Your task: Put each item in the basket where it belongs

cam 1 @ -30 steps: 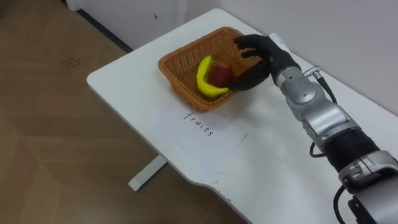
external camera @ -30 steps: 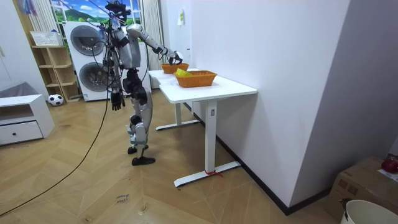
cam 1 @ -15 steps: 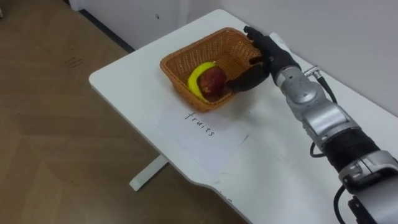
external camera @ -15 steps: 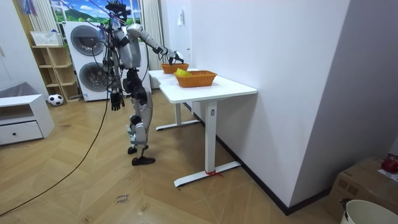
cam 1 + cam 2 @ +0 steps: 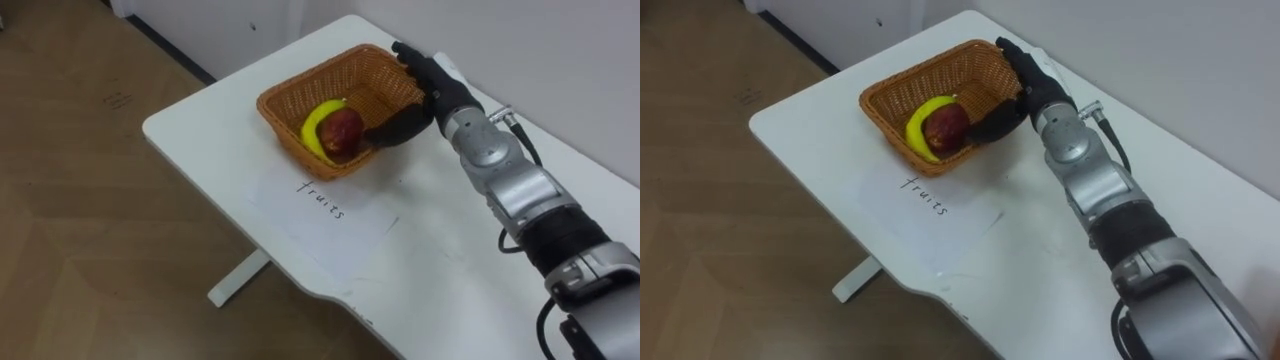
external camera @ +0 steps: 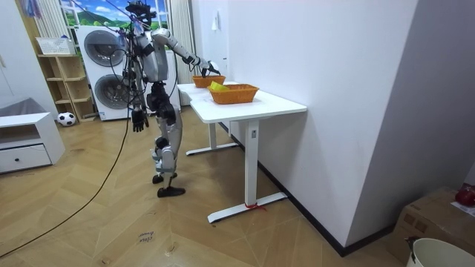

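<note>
Overlapping a yellow banana [image 5: 314,126], the dark-red apple [image 5: 345,128] lies in the basket [image 5: 288,91].

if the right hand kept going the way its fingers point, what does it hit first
Probably the far rim of the fruit basket: the right hand is open at that corner, fingers aimed along it. Depth is unclear.

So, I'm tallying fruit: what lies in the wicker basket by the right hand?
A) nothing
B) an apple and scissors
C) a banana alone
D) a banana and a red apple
D: a red apple rests against a yellow banana inside the wicker basket.
</note>
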